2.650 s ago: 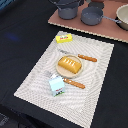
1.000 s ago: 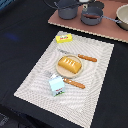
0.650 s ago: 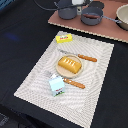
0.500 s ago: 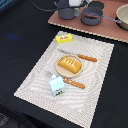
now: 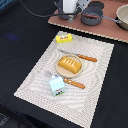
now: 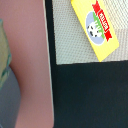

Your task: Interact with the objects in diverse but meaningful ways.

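A yellow flat packet (image 5: 64,38) lies at the far end of the striped placemat (image 5: 35,82); it also shows in the wrist view (image 6: 97,27). An orange ridged bread loaf (image 5: 69,65) sits on a small tan plate (image 5: 58,68) mid-mat. A light-blue white-topped carton (image 5: 56,86) stands nearer the front. The dark sausage is not in view. My gripper (image 5: 71,15) hangs over the pink board (image 5: 102,29) by the grey pots, apart from the packet. Its fingers are not clear in either view.
Two grey pots (image 5: 92,15) and a bowl (image 5: 122,17) stand on the pink board, which also shows in the wrist view (image 6: 30,60). An orange-handled knife (image 5: 86,58) and fork (image 5: 75,83) lie beside the plate. Black table (image 5: 20,35) surrounds the mat.
My gripper has come into the exterior view at the top and shifted toward that view's left, over the pots. The objects on the mat have not moved.
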You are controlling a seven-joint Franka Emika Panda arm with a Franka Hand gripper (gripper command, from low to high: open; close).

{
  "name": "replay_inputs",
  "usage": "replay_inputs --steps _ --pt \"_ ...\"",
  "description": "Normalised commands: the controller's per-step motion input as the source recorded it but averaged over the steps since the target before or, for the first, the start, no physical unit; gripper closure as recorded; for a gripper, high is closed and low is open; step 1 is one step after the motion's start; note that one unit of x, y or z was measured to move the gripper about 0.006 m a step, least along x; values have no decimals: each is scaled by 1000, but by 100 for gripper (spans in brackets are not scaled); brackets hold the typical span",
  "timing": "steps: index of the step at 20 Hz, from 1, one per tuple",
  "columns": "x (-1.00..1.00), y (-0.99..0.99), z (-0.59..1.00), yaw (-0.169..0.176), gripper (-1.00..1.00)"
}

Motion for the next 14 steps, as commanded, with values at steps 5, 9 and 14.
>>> replay_inputs --steps 5,9,14 --pt "-243 -589 -22 81 -100" --pt "-314 -626 -154 55 -100" --pt "-336 -575 -296 58 -100"
